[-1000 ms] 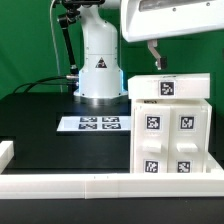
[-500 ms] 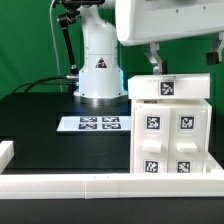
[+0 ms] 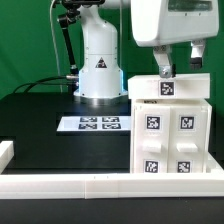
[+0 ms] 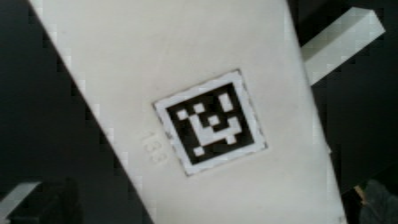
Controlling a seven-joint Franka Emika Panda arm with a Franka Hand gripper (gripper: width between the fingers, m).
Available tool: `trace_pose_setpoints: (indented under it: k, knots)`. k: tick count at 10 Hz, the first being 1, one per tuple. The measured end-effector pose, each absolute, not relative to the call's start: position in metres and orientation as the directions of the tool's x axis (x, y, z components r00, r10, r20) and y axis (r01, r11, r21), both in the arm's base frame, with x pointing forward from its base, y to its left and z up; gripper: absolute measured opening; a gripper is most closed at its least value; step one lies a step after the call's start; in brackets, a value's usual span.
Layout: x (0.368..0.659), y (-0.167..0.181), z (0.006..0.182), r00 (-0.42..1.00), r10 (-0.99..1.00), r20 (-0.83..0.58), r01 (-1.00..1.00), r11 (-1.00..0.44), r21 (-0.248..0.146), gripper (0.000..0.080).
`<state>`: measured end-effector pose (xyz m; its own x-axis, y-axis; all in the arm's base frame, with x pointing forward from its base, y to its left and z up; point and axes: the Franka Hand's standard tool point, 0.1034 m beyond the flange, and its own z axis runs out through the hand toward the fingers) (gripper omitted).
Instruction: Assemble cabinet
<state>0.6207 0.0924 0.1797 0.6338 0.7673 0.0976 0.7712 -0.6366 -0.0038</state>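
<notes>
The cabinet is a large white boxy body with tagged drawer blocks on its front. It stands at the exterior view's right, against the front rail. My gripper hangs just above the cabinet's top face, over the top tag. Its fingers are apart with nothing between them. In the wrist view the cabinet's white top with one tag fills most of the picture, close under the gripper. Broad dark areas of table show at the sides.
The marker board lies flat on the black table, left of the cabinet. A white rail runs along the front edge, with a short white piece at the far left. The arm's white base stands behind.
My gripper has moved slightly and come down a little, still just over the cabinet's top. The cabinet has not moved.
</notes>
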Motion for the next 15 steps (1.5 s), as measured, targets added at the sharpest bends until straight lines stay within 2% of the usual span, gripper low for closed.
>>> trace_pose_setpoints:
  k: [5, 7, 11, 13, 15]
  knots:
    - [0.618, 0.082, 0.17, 0.353, 0.931, 0.088, 0.934, -0.356, 0.018, 0.0797]
    - [0.617, 0.081, 0.158, 0.363, 0.928, 0.087, 0.931, -0.366, 0.014, 0.0797]
    - [0.617, 0.078, 0.149, 0.368, 0.926, 0.086, 0.929, -0.371, 0.01, 0.0797]
    - [0.617, 0.078, 0.149, 0.369, 0.925, 0.085, 0.928, -0.371, 0.009, 0.0541]
    - [0.617, 0.078, 0.149, 0.396, 0.914, 0.086, 0.917, -0.398, 0.007, 0.054]
